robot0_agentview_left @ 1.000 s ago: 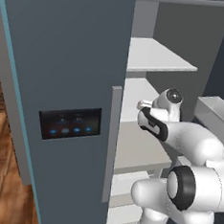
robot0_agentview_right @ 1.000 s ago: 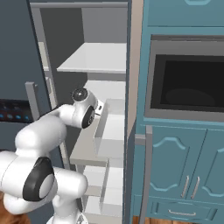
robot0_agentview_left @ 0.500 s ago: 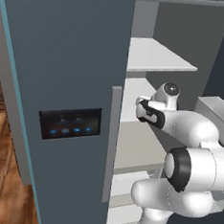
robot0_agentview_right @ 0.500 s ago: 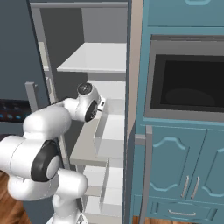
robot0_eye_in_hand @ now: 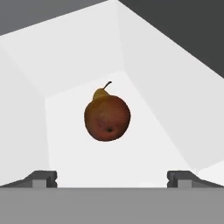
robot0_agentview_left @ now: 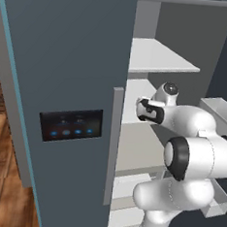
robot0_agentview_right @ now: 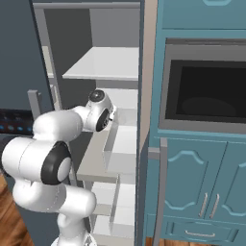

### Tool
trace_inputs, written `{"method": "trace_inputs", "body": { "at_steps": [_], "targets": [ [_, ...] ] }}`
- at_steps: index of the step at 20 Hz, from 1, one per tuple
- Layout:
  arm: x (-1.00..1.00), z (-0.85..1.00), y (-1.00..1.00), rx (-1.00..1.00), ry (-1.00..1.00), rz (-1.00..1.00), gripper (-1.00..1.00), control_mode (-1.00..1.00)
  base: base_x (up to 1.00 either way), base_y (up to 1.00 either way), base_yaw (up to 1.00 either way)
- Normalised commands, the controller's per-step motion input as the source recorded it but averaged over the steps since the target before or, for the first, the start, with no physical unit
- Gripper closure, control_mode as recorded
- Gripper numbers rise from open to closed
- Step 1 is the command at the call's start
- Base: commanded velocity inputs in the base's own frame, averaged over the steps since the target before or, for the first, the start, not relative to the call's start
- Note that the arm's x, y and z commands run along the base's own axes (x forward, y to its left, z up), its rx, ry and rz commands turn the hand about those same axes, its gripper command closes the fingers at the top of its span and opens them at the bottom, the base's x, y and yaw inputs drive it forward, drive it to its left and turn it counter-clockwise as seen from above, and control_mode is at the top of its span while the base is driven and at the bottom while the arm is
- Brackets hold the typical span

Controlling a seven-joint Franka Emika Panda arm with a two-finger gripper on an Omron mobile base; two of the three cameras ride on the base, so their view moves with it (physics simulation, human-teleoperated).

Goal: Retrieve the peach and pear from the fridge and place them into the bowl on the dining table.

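Pear (robot0_eye_in_hand: 107, 119) (one) lies in the fridge.

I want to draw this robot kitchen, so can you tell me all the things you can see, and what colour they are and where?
pear: one, dark red-brown, on the white floor of a fridge compartment, ahead of the gripper.
pear's neck: yellow-tan with a stem.
fridge: one, slate grey, door open, white shelves inside.
control panel: one, black with blue lights, on the closed fridge door.
bar handle: one, pale grey, on that door's edge.
oven: one, dark window, set in teal cabinets right of the fridge.
teal cabinets: several doors with pale handles, below the oven.
wooden floor: brown, left of the fridge.
gripper: one, dark fingertips, open, holding nothing.
arm: one, white with dark joints, reaching into the fridge.
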Motion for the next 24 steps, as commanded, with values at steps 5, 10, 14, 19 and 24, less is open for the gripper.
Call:
{"method": "trace_inputs", "body": {
  "at_steps": [5,10,14,19,24],
  "targets": [
    [0.34,-0.20,0.00,0.00,0.00,0.00,-1.00,-1.00,0.00,0.00,0.00],
    [0.32,-0.13,-0.02,0.00,0.00,0.00,-1.00,-1.00,0.00,0.00,0.00],
    [0.21,-0.04,-0.15,0.00,0.00,-0.02,-1.00,-1.00,0.00,0.00,0.00],
    [0.16,-0.04,-0.23,0.00,0.00,-0.04,-1.00,-1.00,0.00,0.00,0.00],
    [0.16,-0.15,-0.09,0.00,0.00,-0.02,-1.00,-1.00,0.00,0.00,0.00]
  ]
}}
